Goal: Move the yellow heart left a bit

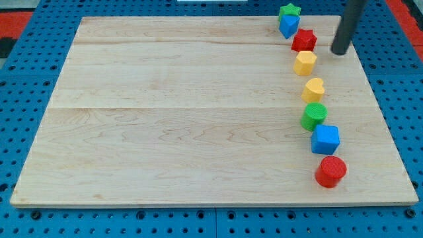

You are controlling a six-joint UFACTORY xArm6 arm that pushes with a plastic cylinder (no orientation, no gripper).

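The dark rod runs out of the view's top edge, so you see only its lower length down to my tip point(340, 51), right of the red star point(304, 40). The green star point(289, 10) sits against the blue block point(288, 26), which covers the star's lower part. You cannot tell whether the two touch or overlap only by angle. The wooden board point(165, 112) has its lower right corner just inside the view's right edge.

Pale matt wooden board point(198, 106), smooth plastic-looking yellow heart point(314, 88), dark matt rod, blue perforated surround point(33, 39)
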